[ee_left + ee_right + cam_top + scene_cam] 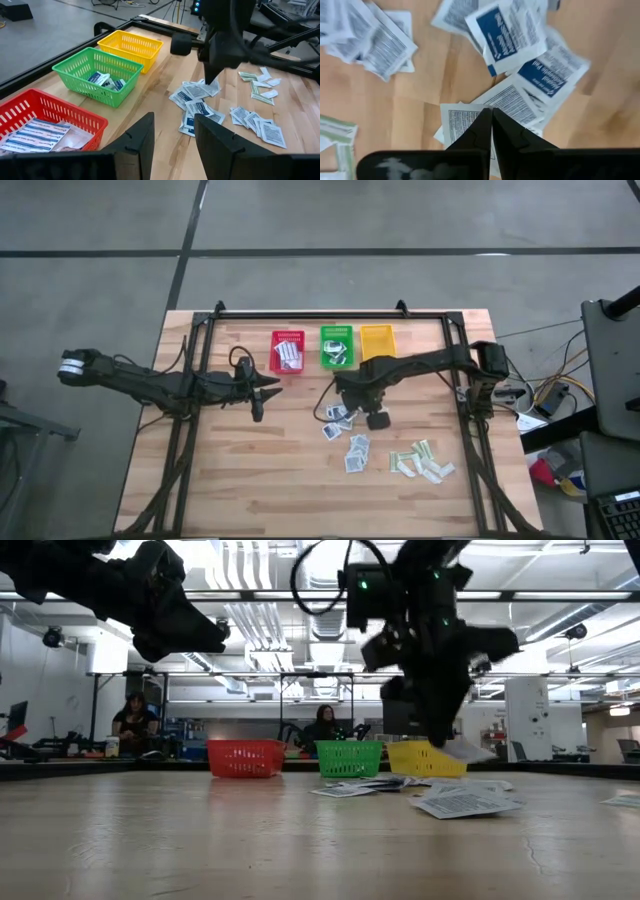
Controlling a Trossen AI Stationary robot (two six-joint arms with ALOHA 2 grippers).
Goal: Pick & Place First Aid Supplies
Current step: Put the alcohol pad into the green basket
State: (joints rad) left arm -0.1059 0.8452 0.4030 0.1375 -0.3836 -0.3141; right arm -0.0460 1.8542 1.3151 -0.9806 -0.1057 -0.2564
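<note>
Table: pale wooden slatted tabletop [250, 480].
Landmark: green plastic mesh basket [336, 346].
Packets: small flat white-blue square packets [345, 442], heaped just before basket.
Right gripper [347, 408]: pinched on one packet [462, 122]; lift next, I judge.
Left gripper [172, 132]: released, beside basket.

Red basket [287, 350], green basket [336, 345], yellow basket [377, 340]; white packets [352, 448] printed blue; pale green-beige strips [420, 462]; pale striped wooden counter [250, 470]; black hands.
</note>
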